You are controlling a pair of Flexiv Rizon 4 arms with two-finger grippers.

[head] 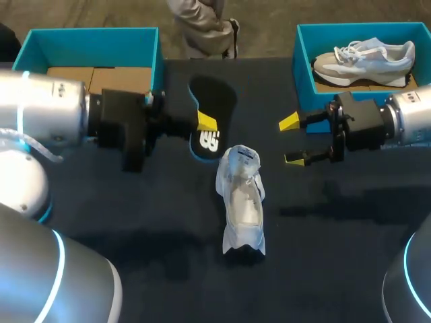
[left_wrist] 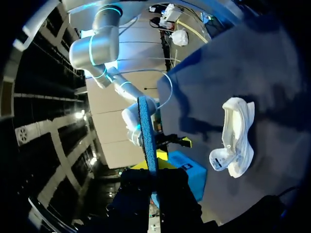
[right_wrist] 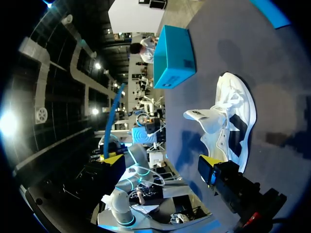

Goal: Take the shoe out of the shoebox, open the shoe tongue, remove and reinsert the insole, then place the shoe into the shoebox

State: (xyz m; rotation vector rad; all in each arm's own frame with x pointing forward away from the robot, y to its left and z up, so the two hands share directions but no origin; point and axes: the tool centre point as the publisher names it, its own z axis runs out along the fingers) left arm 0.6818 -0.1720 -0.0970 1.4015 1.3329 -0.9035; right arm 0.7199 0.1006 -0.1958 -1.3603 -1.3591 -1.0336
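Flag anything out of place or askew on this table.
Only the insole is out of place: it is outside the white shoe, clamped in the left arm's jaws above the table. The shoe stands upright, tongue pulled open. Nothing looks spilled or damaged.

Light is coming from above, falling evenly on the dark table [head: 175, 289]. The left arm [head: 54, 121] and right arm [head: 407, 118] are casting soft shadows across it, and the white shoe [head: 244, 205] is glaring slightly.
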